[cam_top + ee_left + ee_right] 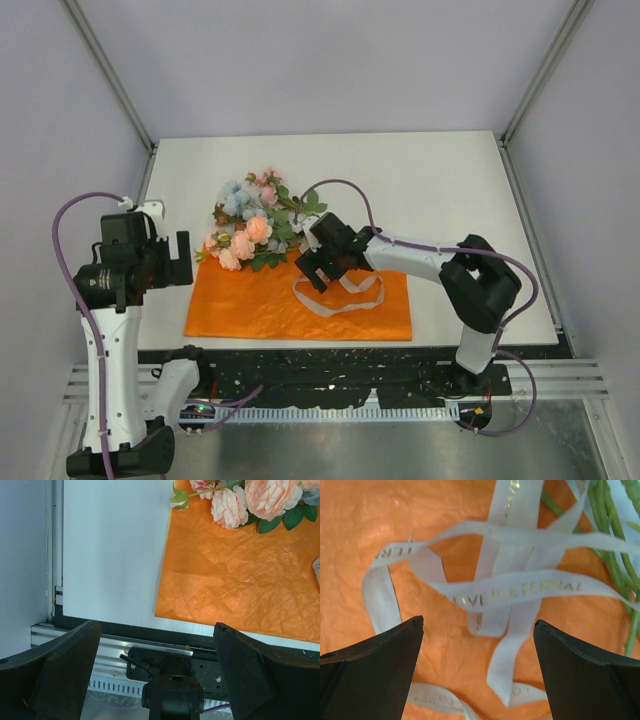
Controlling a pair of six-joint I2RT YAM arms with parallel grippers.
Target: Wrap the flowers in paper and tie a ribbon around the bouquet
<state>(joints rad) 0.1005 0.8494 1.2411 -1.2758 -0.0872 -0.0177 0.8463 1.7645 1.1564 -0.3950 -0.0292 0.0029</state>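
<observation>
The orange paper (300, 305) lies flat and unfolded at the front of the table. The flowers (255, 220) rest at its back left corner, blooms to the left, with the green stems (615, 555) running right onto the sheet. The cream ribbon (340, 297) with gold lettering lies in loose loops on the paper. My right gripper (318, 265) hovers open just above those loops (520, 587), holding nothing (479, 622). My left gripper (183, 258) is raised at the table's left side, open and empty (157, 627), near the paper's left edge. Peach blooms (260, 497) show at the top of the left wrist view.
The white table (430, 190) is enclosed by pale walls on three sides. A black and aluminium rail (350, 385) runs along the near edge, close to the paper's front edge. The right arm's elbow (480, 280) stands over the table's right front part.
</observation>
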